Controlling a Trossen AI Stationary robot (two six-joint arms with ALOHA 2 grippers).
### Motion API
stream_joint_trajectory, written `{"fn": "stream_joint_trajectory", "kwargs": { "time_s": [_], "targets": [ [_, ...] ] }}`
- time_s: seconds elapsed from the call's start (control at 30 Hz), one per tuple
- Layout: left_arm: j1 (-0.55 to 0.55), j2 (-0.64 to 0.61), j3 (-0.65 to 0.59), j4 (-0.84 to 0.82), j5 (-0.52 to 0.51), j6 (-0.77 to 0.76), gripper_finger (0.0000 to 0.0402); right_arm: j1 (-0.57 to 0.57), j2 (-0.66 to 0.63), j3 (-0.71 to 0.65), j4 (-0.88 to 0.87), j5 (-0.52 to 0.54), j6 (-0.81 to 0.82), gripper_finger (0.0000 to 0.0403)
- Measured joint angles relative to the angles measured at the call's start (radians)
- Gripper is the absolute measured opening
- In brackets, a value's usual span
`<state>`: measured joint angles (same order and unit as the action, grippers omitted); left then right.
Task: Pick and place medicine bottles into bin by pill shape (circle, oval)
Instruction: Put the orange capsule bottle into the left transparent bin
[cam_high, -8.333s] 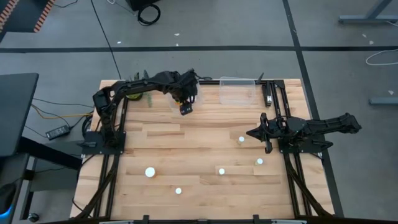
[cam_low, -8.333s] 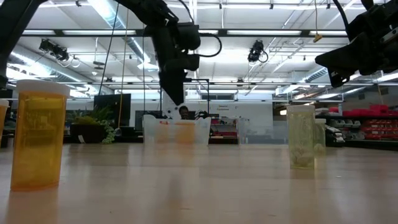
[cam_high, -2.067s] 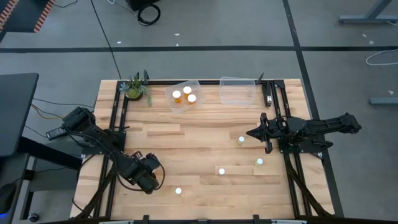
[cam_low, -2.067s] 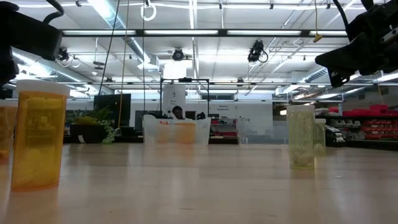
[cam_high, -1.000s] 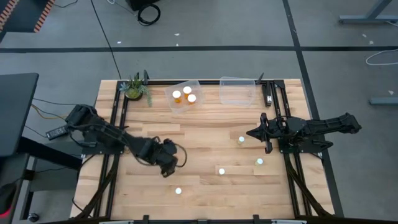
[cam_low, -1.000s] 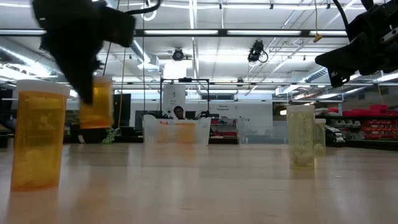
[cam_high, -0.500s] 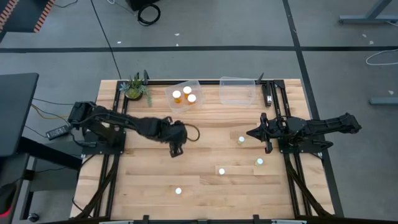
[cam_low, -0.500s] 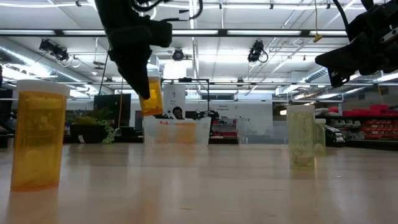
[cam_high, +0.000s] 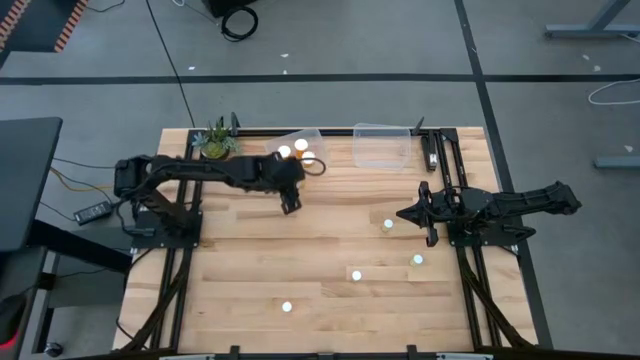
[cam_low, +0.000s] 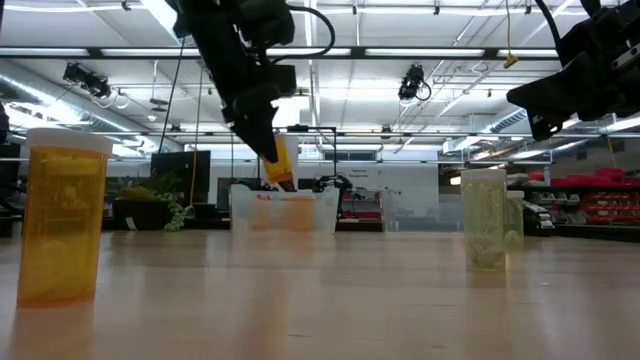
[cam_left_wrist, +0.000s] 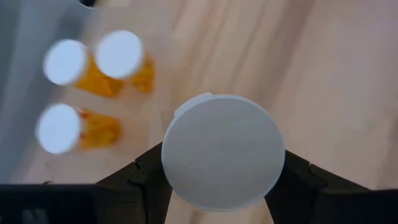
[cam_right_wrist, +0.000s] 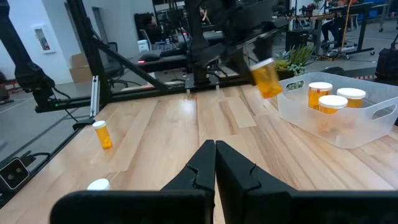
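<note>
Beside the clear bin at the table's far edge, the left end effector clamps a medicine bottle; right end effector closed, empty.

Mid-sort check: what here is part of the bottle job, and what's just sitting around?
Job:
- carried bottle in left pincer
- three binned bottles
- left tub
- right tub
- four loose bottles

Bystanders:
- plant
- right pincer, parked shut

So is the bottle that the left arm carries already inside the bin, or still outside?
Still outside. The bottle hangs tilted in the left gripper, short of the bin.
</note>
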<state>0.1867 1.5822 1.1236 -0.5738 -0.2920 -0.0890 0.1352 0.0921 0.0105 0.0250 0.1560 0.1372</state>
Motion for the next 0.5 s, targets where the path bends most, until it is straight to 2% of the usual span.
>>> {"fn": "stream_joint_trajectory", "kwargs": {
  "time_s": [0.23, 0.5],
  "targets": [
    [0.099, 0.0, 0.0, 0.061, 0.025, 0.063, 0.0203, 0.0, 0.0, 0.0, 0.0, 0.0, 0.0, 0.0019],
    [0.174, 0.0, 0.0, 0.076, 0.064, 0.139, 0.0214, 0.0, 0.0, 0.0, 0.0, 0.0, 0.0, 0.0019]
  ]
}}
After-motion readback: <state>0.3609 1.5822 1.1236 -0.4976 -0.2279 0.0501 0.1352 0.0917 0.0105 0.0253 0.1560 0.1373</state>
